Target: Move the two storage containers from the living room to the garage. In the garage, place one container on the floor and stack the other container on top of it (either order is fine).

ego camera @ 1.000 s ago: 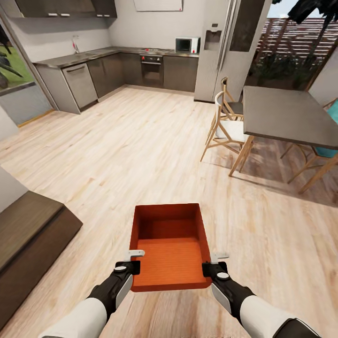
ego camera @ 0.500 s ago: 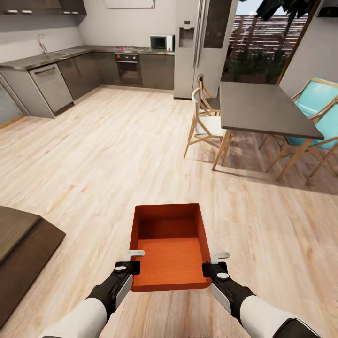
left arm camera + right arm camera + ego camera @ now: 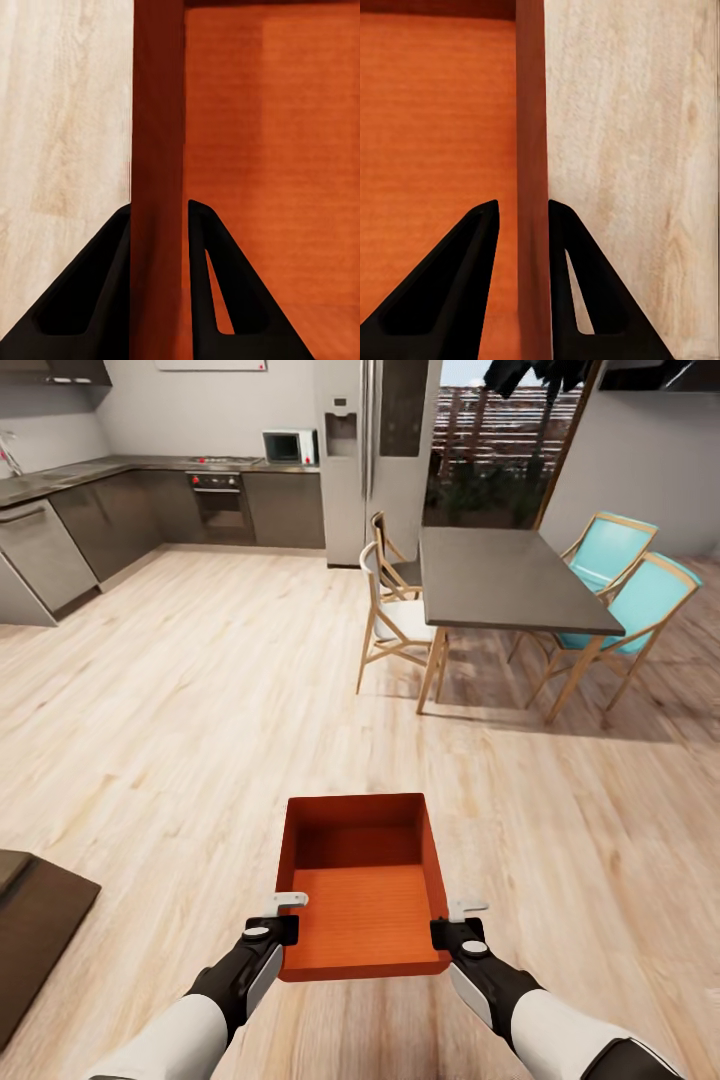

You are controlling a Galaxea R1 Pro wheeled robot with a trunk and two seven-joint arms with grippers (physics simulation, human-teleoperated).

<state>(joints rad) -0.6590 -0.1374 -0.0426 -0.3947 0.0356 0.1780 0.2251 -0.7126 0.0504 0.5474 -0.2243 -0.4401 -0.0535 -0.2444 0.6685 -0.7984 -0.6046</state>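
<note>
One storage container is carried over the wood-plank floor, left claw and right claw each clamped on a side wall; garage delivery and stacking remain.

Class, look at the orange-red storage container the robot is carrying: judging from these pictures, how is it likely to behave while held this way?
The storage container probably behaves stiffly: its thin walls look straight between the left gripper and right gripper. It seems light, being empty and lidless. Each gripper pinches only one side wall, so it might slip or tilt if jolted.
</note>
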